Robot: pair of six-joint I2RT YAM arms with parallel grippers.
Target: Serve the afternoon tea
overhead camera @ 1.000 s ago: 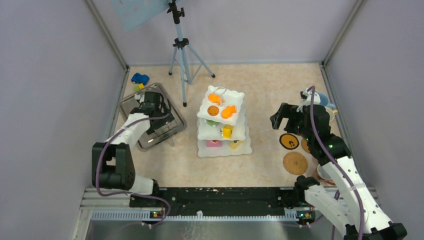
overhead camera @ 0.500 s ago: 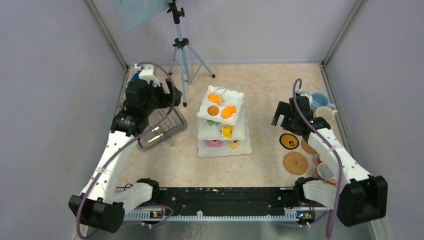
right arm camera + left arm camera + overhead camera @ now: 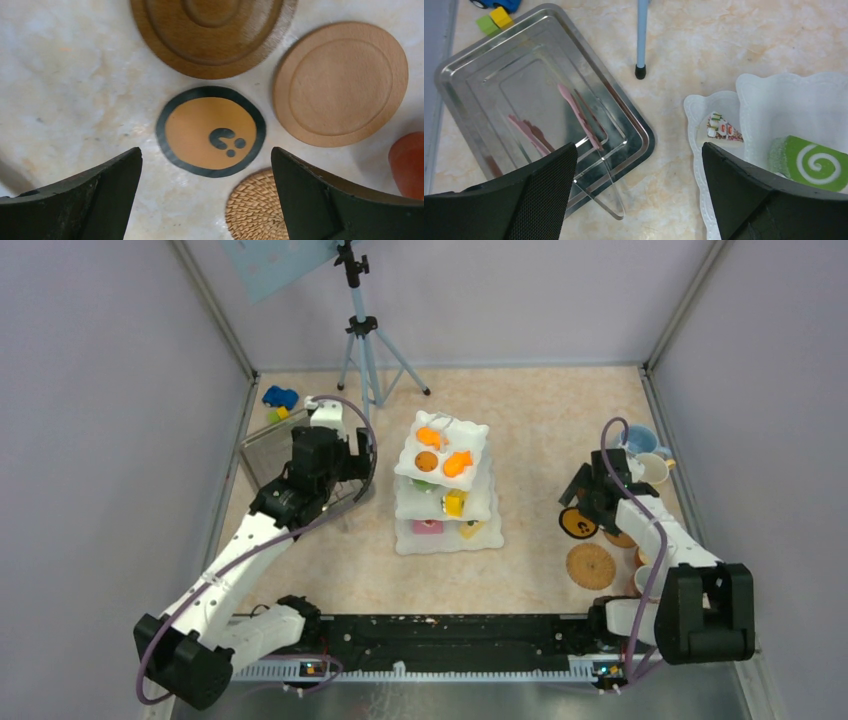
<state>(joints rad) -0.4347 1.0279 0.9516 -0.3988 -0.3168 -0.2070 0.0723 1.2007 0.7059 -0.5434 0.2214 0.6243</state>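
Observation:
The white three-tier stand (image 3: 445, 508) stands mid-table with orange and brown pastries (image 3: 458, 463) on its top tier. My left gripper (image 3: 352, 455) hovers open between the steel tray and the stand; its wrist view shows a green swirl roll (image 3: 811, 162) and a sprinkled pastry (image 3: 721, 127) on the tiers. My right gripper (image 3: 585, 495) hangs open and empty over the coasters. Below it lie a black-ringed orange coaster (image 3: 210, 131), a dark wooden one (image 3: 210, 30), a pale wooden one (image 3: 342, 82) and a woven one (image 3: 255, 207). Blue (image 3: 640, 438) and cream (image 3: 652, 468) mugs sit far right.
A steel tray (image 3: 484, 95) holding pink-and-clear tongs (image 3: 579, 120) lies left of the stand. A tripod (image 3: 362, 330) stands behind, with one foot (image 3: 640, 72) near the tray. A blue toy car (image 3: 280, 396) and small blocks (image 3: 494, 20) sit at the back left. A reddish mug (image 3: 407, 165) stands by the coasters.
The left arm has risen from low over the tray and moved back a little. The right arm has come nearer and lower over the coasters. Both grippers stay open.

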